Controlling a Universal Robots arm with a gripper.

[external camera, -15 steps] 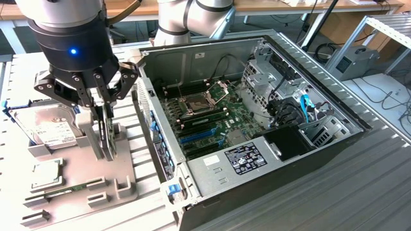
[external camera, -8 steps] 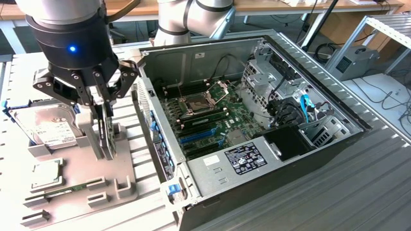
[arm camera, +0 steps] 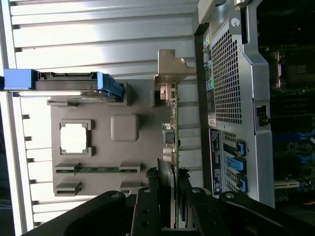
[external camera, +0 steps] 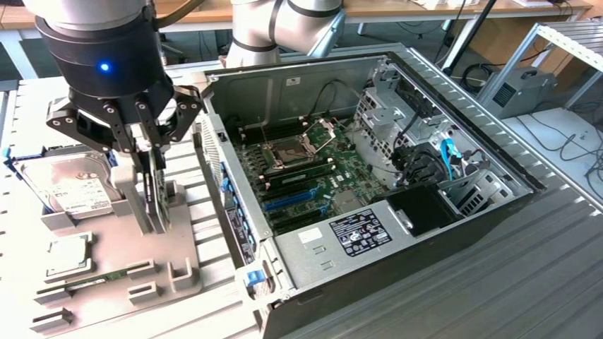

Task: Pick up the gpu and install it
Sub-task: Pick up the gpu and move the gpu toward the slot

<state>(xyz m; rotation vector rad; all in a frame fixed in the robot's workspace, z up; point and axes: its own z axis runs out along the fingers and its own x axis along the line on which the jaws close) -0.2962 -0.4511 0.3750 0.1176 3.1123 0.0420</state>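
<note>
The gpu [external camera: 158, 206] stands on edge in the grey holder tray [external camera: 203, 272], just off the open computer case on the exterior view's left. In the wrist view the gpu [arm camera: 170, 129] is seen edge-on, its silver end bracket [arm camera: 170, 69] at the far end and its black cooler between my fingers. My gripper [external camera: 146, 176] points straight down over the card, its jaws closed against both faces of it. In the wrist view my gripper [arm camera: 170, 199] straddles the card's near end, and one black finger [arm camera: 147, 209] presses the cooler side.
The open computer case [external camera: 222, 162] lies on its side with the motherboard [external camera: 311, 173] and its blue slots [external camera: 287, 201] exposed. On the tray sit a hard drive [external camera: 70, 185] in blue rails, a processor [external camera: 66, 254] and a memory stick [external camera: 94, 279].
</note>
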